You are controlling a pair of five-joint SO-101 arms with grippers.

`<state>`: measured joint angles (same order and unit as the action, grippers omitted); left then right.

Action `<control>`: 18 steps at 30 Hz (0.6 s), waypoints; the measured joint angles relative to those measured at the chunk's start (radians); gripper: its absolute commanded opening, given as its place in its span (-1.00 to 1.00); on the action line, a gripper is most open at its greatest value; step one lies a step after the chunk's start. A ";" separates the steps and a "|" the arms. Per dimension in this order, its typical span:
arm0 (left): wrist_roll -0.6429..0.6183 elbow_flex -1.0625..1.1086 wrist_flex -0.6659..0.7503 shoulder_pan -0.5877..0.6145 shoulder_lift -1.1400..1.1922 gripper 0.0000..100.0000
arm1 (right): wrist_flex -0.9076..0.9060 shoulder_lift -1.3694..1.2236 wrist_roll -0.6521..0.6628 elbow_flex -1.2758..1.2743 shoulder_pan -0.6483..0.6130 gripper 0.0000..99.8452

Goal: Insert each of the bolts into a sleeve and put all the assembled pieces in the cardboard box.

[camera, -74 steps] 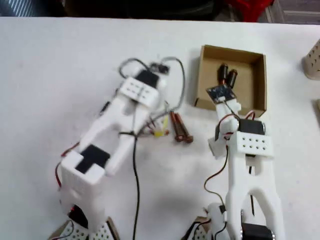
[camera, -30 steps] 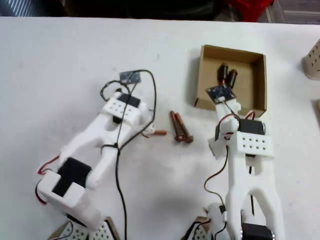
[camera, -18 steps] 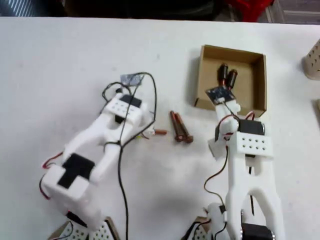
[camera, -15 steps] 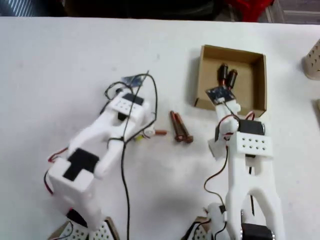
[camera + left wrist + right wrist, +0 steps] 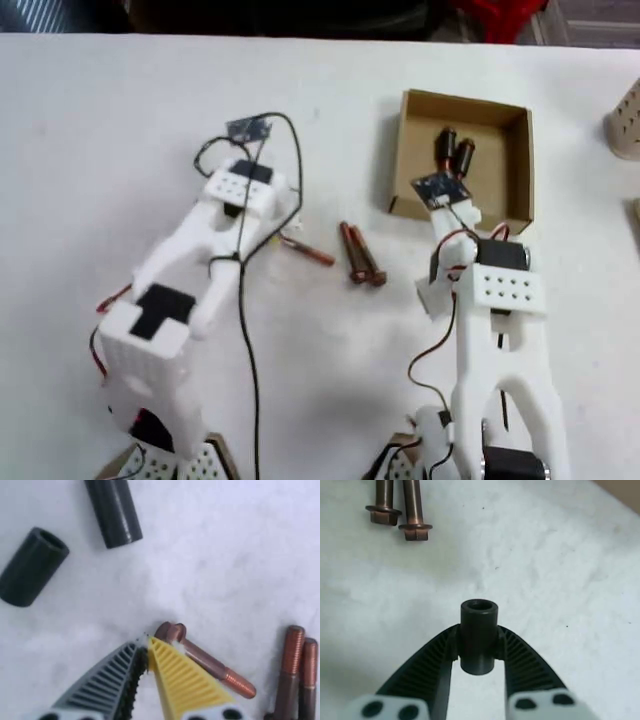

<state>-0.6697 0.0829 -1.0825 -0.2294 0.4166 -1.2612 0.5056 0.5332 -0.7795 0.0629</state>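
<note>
High view shows the cardboard box on the white table, and all places here are given from this box. Inside it, around its middle, lie two assembled pieces, dark sleeves with copper bolts in them. The right arm stands at the side of the box that faces the arm bases, with its wrist just at that wall.

In the right wrist view the right gripper pinches a black sleeve between its two dark fingers. The sleeve stands upright with its open hole up, and it is outside the box, above the table.

A pair of bolts lies side by side and touching, near the box corner that faces the left arm. A single bolt lies flat on the table, farther from the box than the pair and apart from it.

The left gripper is beside this single bolt. Its grey and yellow fingers are pressed together, with nothing between them, and the yellow tip is just at the bolt head. Two loose sleeves lie on their sides beyond the single bolt, on the side away from the pair, so farther from the box.
</note>
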 measured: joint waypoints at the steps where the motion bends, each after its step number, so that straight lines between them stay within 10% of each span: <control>1: 0.003 -0.020 0.000 0.000 0.025 -0.96 | 0.000 0.000 0.000 0.000 0.000 -0.97; 18: 0.106 -0.341 -0.052 -0.104 0.150 -0.96 | 0.000 0.000 0.000 0.000 0.000 -0.97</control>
<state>-0.5639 -0.2578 -1.1347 -0.3337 0.5669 -1.2612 0.5056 0.5332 -0.7795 0.0629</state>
